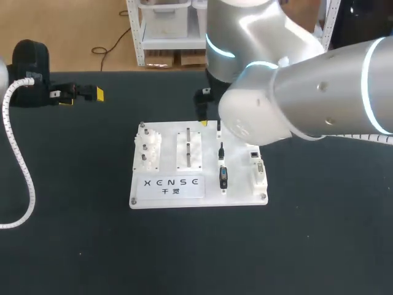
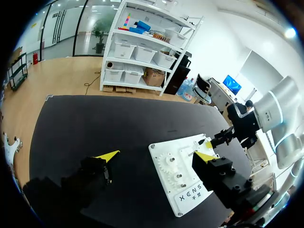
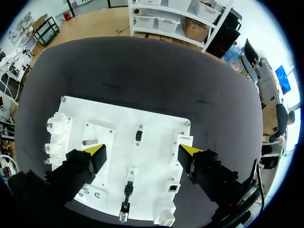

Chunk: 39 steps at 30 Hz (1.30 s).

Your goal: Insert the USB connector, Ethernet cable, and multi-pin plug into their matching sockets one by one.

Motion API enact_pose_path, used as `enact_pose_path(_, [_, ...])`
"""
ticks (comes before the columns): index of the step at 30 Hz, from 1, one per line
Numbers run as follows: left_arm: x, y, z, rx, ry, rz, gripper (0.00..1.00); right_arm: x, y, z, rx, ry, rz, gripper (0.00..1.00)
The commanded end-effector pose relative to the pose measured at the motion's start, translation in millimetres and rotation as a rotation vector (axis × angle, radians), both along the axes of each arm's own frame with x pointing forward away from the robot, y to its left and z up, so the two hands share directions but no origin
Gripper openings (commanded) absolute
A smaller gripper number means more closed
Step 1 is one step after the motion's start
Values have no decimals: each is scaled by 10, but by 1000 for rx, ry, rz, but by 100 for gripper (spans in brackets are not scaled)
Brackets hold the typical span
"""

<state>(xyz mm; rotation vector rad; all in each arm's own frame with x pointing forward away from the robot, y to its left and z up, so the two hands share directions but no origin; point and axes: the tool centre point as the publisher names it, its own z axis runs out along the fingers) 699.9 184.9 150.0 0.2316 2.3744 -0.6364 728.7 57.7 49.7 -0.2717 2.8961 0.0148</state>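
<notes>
The white socket board lies mid-table. A black USB connector with a blue face rests on its right half, with a small black plug just behind it. A pale multi-pin connector and a small Ethernet socket sit along the right edge. My right gripper hovers open above the board, holding nothing. The USB connector and the black plug lie under it, nearer the wrist than its tips. My left gripper stands open and empty, off the board at the far left.
White gears occupy the board's left part, and a block with metal pegs its middle. My bulky right arm hangs over the board's back right corner. A white corrugated cable curves along the table's left side.
</notes>
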Motion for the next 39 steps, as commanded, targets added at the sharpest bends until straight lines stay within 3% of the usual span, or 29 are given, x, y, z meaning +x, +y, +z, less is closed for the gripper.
enact_pose_path(1, [0,1,0,0,0,0,100,-1,-23,-12,35,3,-11,100])
enact_pose_path(20, [0,1,0,0,0,0,100,-1,-23,-12,35,3,-11,100])
enact_pose_path(28, [0,1,0,0,0,0,100,66,-27,-217,-33,116,-143,100])
enact_pose_path(39, [0,1,0,0,0,0,100,176,63,-283,-37,174,-187,100])
